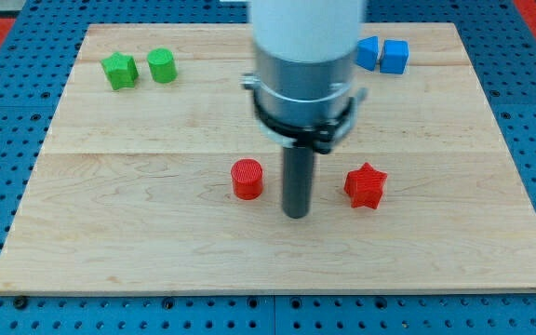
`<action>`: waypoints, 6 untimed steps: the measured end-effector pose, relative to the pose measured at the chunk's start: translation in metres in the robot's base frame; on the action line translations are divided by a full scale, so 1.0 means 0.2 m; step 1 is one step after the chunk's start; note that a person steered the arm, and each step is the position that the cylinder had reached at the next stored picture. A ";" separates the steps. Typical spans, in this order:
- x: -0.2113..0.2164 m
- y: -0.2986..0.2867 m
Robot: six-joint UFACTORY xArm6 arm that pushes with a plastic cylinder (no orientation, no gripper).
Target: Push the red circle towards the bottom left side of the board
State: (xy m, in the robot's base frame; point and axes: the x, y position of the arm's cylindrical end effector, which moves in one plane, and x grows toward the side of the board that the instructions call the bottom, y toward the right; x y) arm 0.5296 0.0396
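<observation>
My tip [296, 214] rests on the wooden surface [156, 242] between the red circle [247, 179], just to its left in the view, and the red star [365, 185] to its right, touching neither. The tool is a plain rod without jaws. Green star [119, 70] and green cylinder [162, 65] sit top left; two blue blocks [383, 54] top right.

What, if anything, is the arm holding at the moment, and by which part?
Nothing is held. My tip is a bare rod end standing on the board between the red circle and the red star, touching neither.
</observation>
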 end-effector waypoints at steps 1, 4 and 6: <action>-0.18 -0.06; -0.11 -0.55; -0.24 -0.98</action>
